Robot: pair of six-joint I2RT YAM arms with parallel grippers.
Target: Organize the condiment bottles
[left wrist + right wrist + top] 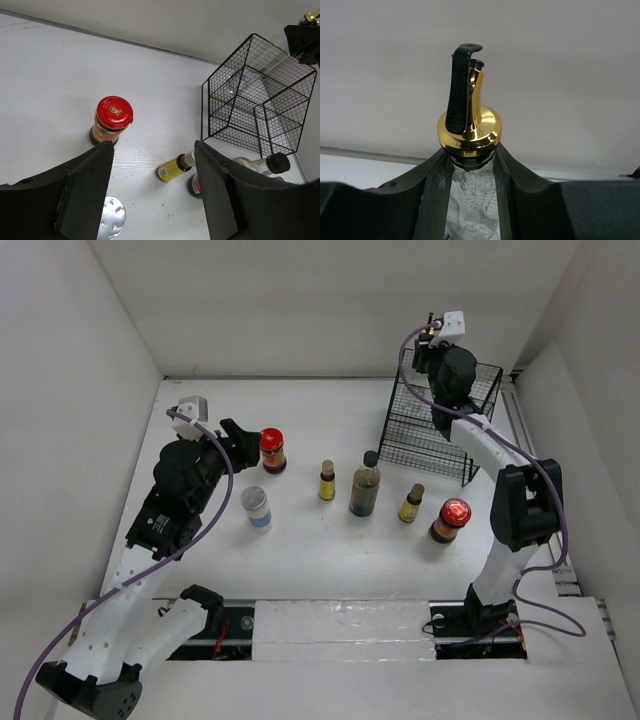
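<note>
Right gripper: grips gold-spouted bottle by neck over wire basket, one o'clock, likely for lowering.
Left gripper: released, empty, facing red-lidded jar.

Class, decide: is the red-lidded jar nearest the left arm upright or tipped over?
Upright: the red-lidded glass jar stands on its base on the white table, red lid uppermost.

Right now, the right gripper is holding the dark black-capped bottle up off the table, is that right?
Not quite. The right gripper holds the clear gold-spouted bottle up off the table, as the right wrist view shows. The dark black-capped bottle stands on the table, ungripped.
</note>
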